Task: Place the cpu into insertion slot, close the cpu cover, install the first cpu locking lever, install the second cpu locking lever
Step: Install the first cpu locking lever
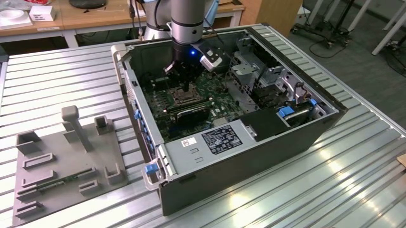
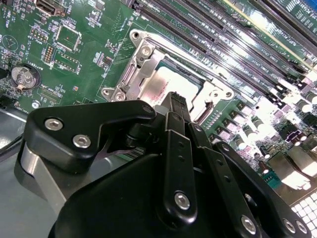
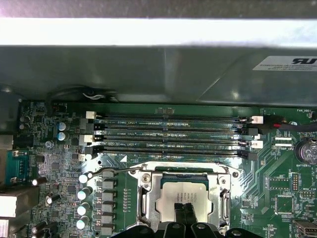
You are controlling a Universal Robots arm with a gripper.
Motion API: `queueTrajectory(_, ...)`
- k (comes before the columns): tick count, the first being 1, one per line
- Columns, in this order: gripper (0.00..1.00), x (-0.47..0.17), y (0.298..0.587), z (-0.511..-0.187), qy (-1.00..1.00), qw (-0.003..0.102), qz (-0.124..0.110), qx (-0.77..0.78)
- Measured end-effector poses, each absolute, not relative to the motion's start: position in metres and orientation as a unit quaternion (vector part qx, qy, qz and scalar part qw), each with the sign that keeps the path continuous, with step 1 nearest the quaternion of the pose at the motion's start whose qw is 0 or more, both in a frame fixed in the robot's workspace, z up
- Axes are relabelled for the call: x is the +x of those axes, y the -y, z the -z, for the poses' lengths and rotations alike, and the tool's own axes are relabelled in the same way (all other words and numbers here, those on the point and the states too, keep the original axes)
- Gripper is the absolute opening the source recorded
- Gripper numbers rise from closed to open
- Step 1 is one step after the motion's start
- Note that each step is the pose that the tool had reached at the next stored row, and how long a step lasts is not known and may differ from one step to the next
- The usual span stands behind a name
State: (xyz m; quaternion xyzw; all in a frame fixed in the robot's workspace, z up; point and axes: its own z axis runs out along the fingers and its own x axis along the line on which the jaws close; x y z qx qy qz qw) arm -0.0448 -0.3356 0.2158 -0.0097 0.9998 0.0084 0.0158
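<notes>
The cpu (image 3: 184, 194) just below hand (image 3: 186, 212)

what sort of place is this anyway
Probably a robotics lab or workshop: a robot arm reaches into an open computer case on a slatted metal table, with wooden desks behind.

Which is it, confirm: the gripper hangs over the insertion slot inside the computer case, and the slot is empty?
Not empty: the first wrist view shows the cpu lying in the insertion slot. The gripper does hang over it inside the computer case.
</notes>
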Motion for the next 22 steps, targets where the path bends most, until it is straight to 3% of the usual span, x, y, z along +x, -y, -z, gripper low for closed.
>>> queueTrajectory(22,0.11,-0.045,0.336,-0.251,-1.000,0.016,-0.008,-0.010)
